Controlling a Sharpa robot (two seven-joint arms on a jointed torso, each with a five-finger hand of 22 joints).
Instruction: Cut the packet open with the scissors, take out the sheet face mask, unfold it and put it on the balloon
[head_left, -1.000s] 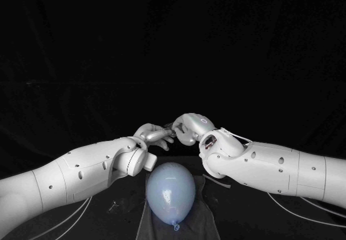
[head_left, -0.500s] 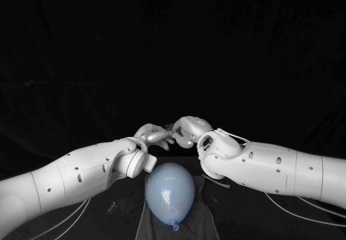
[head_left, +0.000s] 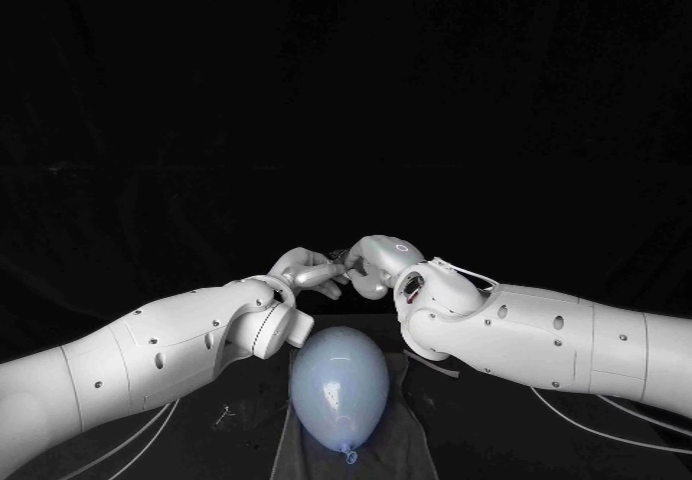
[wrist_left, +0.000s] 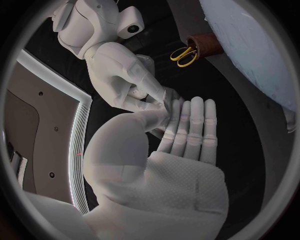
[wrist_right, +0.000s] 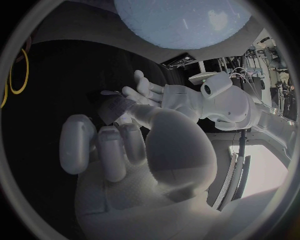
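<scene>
Just beyond the rounded end of the pale blue oval rubber balloon (head_left: 340, 385), in line with its long axis, the left hand (head_left: 307, 270), fingers straight, and the right hand (head_left: 375, 258), fingers curled, were found tip to tip at a small grey folded piece (wrist_right: 114, 107), likely the mask, its grip not discernible.

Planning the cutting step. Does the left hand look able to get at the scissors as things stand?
Probably yes: in the left wrist view the scissors sit in a holder beyond the left hand, bare table between, though the right hand meets its fingertips.
</scene>
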